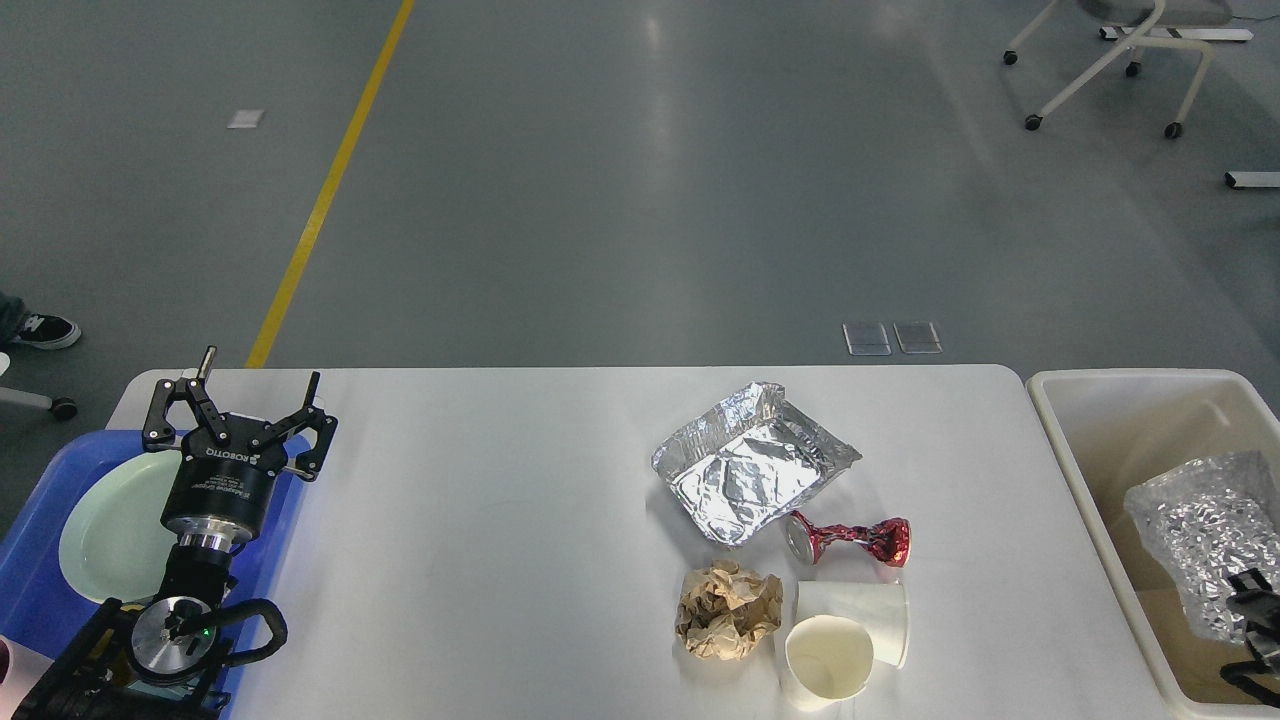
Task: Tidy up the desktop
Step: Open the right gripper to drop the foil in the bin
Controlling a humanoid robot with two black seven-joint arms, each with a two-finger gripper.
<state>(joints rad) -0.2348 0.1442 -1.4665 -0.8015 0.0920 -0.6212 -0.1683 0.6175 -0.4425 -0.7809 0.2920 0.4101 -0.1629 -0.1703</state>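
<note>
Item one, far left: blue tray [40, 590] holding a pale green plate [110, 530]. My left pincer [235, 400] hovers over the tray's inner edge, fingers spread wide, nothing between them.

Item two: the desk [480, 520], wide and white, spans from the tray to the bin; its left half is bare.

Item three, right of centre on the desk: a cluster of litter. Foil tray [750, 465], its long axis running roughly 10 to 4 o'clock; at its 5 o'clock a crushed red can [850, 540]; below that a brown paper ball [728, 612] touching two paper cups [845, 640].

Item four, far right: cream bin [1060, 420] with a crumpled foil piece [1200, 530] inside. My right pincer [1255, 600] sits at the foil's lower edge; I cannot tell whether it grips.

Judgement: the cluster lies at 3 o'clock from the left pincer, well apart, and at 9 o'clock from the right, which is nearer.
</note>
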